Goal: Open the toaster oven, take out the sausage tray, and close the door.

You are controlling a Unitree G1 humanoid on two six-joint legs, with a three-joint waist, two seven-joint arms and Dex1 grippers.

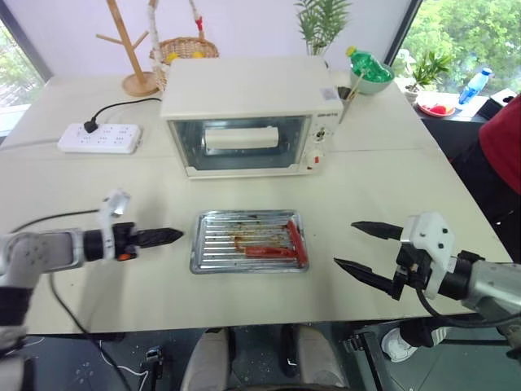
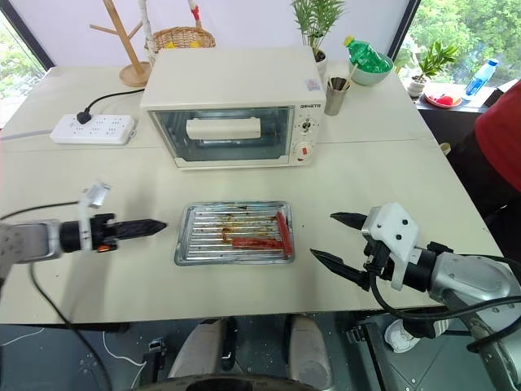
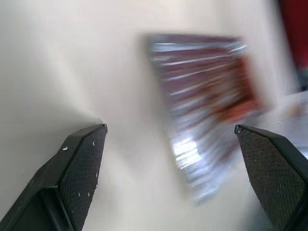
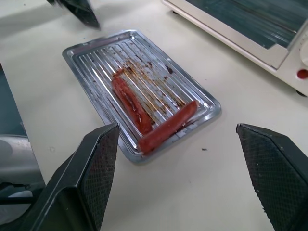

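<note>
Table [image 1: 456, 187]: sausage tray [image 3: 207, 110] blurred in left wrist view, sausages indistinct.

You see a broad cream-white tabletop [image 1: 73, 195] made of pushed-together sections, backed by a plain white wall [image 1: 260, 20]. Large windows [image 2: 464, 24] at both far corners let in daylight and show green foliage. Below the near edge lies dark grey floor [image 1: 98, 358].

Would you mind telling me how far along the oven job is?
It looks finished: the sausage tray lies on the table before the toaster oven, whose door is shut. Left gripper and right gripper are open, holding nothing. Nothing seems left.
</note>
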